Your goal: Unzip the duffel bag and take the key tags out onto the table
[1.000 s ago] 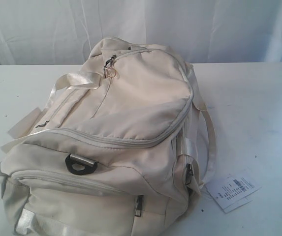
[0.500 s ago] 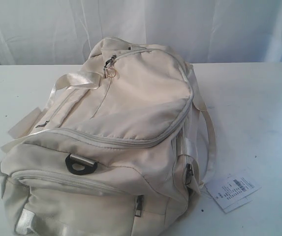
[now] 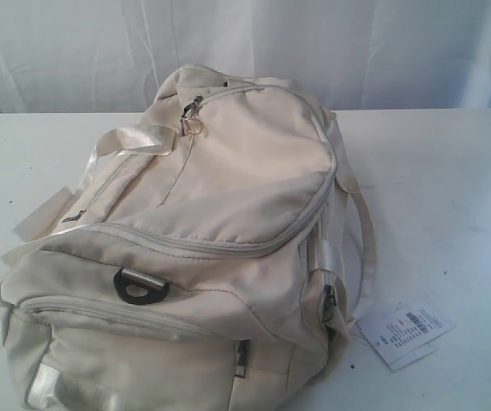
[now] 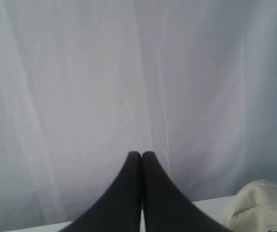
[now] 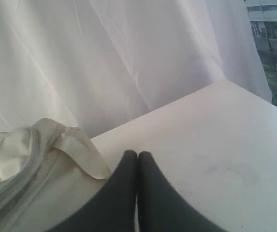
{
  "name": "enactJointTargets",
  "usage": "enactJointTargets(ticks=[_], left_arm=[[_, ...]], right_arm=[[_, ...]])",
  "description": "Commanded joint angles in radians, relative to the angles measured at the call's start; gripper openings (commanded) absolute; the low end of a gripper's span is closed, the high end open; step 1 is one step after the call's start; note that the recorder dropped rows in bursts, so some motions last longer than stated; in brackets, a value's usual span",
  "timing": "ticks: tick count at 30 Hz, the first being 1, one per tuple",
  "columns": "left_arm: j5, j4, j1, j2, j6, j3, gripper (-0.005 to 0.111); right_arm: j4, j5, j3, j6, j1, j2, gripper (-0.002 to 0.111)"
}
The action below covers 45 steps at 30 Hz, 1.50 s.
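The cream-white duffel bag [image 3: 202,248] lies zipped shut on the white table [image 3: 434,188], filling the left and middle of the exterior view. Its metal zip pull [image 3: 194,116] sits at the far end of the top flap, and a dark D-ring [image 3: 140,287] shows near the front. The key tags are hidden. No arm appears in the exterior view. My left gripper [image 4: 141,153] is shut and empty, facing the curtain, with a corner of the bag [image 4: 261,205] beside it. My right gripper [image 5: 138,153] is shut and empty above the table [image 5: 215,145], next to the bag [image 5: 27,164].
A white paper barcode tag [image 3: 404,331] lies on the table at the bag's right front corner. A white curtain [image 3: 356,51] hangs behind the table's far edge. The bag's strap [image 3: 365,240] loops out to the right.
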Motion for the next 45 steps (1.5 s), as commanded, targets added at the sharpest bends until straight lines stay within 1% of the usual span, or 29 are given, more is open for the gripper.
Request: enactJointTargets(ticks=[1, 4, 7, 10, 14, 15, 17, 19, 20, 21, 23, 25, 26, 28, 30, 33, 39, 45], left_arm=[[-0.163, 0.316, 0.0, 0.18, -0.265, -0.17, 0.0], [-0.251, 0.478, 0.0, 0.314, -0.368, -0.311, 0.0], [-0.312, 0.597, 0.0, 0.441, -0.459, -0.444, 0.0], [-0.385, 0.628, 0.0, 0.569, -0.51, -0.575, 0.0], [-0.464, 0.628, -0.004, 0.733, -0.51, -0.719, 0.001], [-0.468, 0.628, -0.008, 0.772, -0.51, -0.75, 0.004], [-0.468, 0.628, -0.021, 0.837, -0.487, -0.796, 0.013], [-0.461, 0.628, -0.048, 0.902, -0.433, -0.834, 0.028], [-0.456, 0.628, -0.066, 0.931, -0.404, -0.846, 0.035], [-0.447, 0.628, -0.085, 0.958, -0.365, -0.859, 0.045], [-0.382, 0.628, -0.131, 0.997, -0.322, -0.865, 0.064], [-0.297, 0.628, -0.172, 1.026, -0.286, -0.865, 0.076], [-0.251, 0.628, -0.191, 1.038, -0.275, -0.865, 0.08], [-0.157, 0.628, -0.22, 1.051, -0.258, -0.865, 0.083], [-0.108, 0.628, -0.236, 1.061, -0.257, -0.865, 0.083], [-0.115, 0.628, -0.24, 1.085, -0.255, -0.865, 0.083], [-0.218, 0.628, -0.24, 1.114, -0.261, -0.865, 0.083], [-0.223, 0.628, -0.24, 1.151, -0.261, -0.865, 0.083]], right_arm=[[0.176, 0.056, -0.058, -0.267, 0.04, -0.004, 0.0], [0.324, 0.09, -0.061, -0.43, 0.072, -0.004, 0.0], [0.403, 0.125, -0.061, -0.516, 0.091, -0.004, 0.0], [0.423, 0.128, -0.061, -0.54, 0.103, -0.004, 0.0], [0.435, 0.136, -0.061, -0.54, 0.111, -0.002, 0.0], [0.435, 0.136, -0.061, -0.54, 0.111, -0.002, 0.0], [0.435, 0.136, -0.061, -0.54, 0.111, -0.002, 0.0], [0.435, 0.136, -0.061, -0.54, 0.111, -0.002, 0.0], [0.435, 0.136, -0.061, -0.54, 0.111, -0.002, 0.0], [0.435, 0.136, -0.061, -0.54, 0.111, -0.002, 0.0], [0.435, 0.136, -0.061, -0.54, 0.111, -0.002, 0.0], [0.435, 0.136, -0.061, -0.54, 0.111, -0.002, 0.0], [0.435, 0.136, -0.061, -0.54, 0.111, -0.002, 0.0], [0.435, 0.136, -0.061, -0.54, 0.111, -0.002, 0.0], [0.435, 0.136, -0.061, -0.54, 0.111, -0.002, 0.0], [0.435, 0.136, -0.061, -0.54, 0.111, -0.002, 0.0], [0.435, 0.132, -0.057, -0.54, 0.111, -0.002, 0.0], [0.435, 0.13, -0.055, -0.54, 0.111, -0.002, 0.0]])
